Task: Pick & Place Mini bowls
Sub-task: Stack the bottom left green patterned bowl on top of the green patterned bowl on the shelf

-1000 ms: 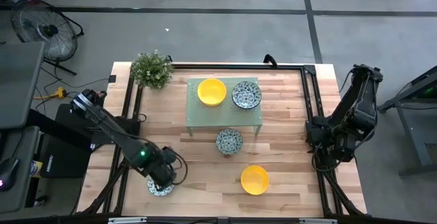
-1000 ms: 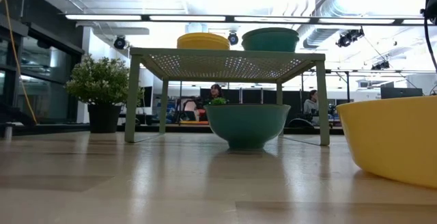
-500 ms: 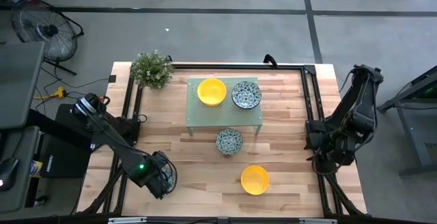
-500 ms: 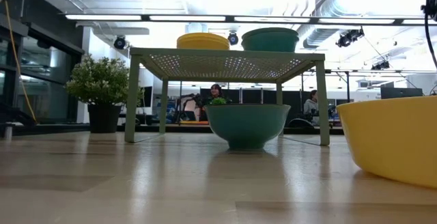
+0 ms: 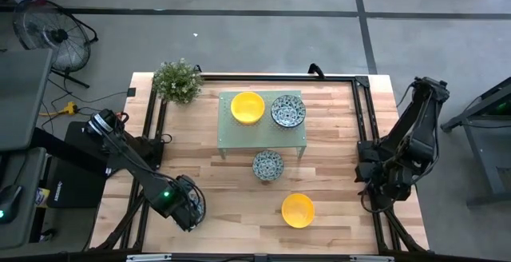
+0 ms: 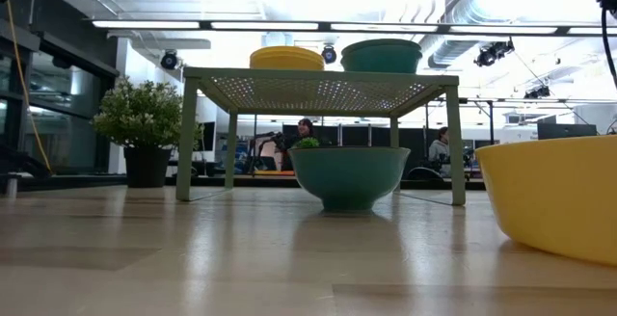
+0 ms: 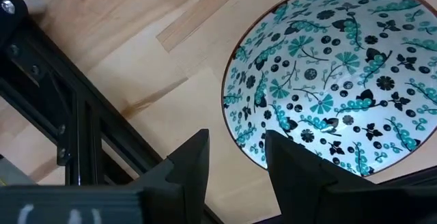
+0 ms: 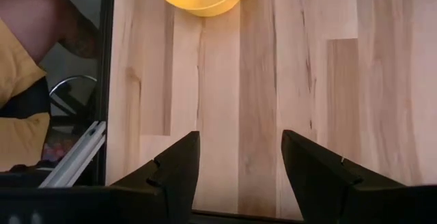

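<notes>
- Five mini bowls show in all: two plain yellow, three patterned white and blue-green. All sit upright, mouths up; being round, none has a long axis or a heading.
- Two stand side by side on top of the pale green perforated stand (image 5: 226, 138): a yellow bowl (image 5: 248, 107) toward the plant side, a patterned bowl (image 5: 287, 110) just beside it.
- A second patterned bowl (image 5: 267, 164) sits on the tabletop (image 5: 335, 150) at the stand's front edge; in the low view it shows under the stand, between its legs.
- The second yellow bowl (image 5: 298, 210) rests on the tabletop nearer the front edge, apart from the one by the stand; it fills the right of the low view.
- The third patterned bowl (image 7: 334, 80) shows in the left wrist view and, partly hidden by the left gripper, in the high view, lying on the wood near the front left corner, close to the black frame rail.
- The left gripper (image 7: 235, 166) hangs over that bowl's rim, its fingers a narrow gap apart, one finger tip over the rim and the other over bare wood; it holds nothing that can be seen.
- The right gripper (image 8: 239, 159) waits at the tabletop's right side, fingers about half open and empty, with bare wood between them.
- One small leafy plant (image 5: 177, 81) stands at the back left corner.
</notes>
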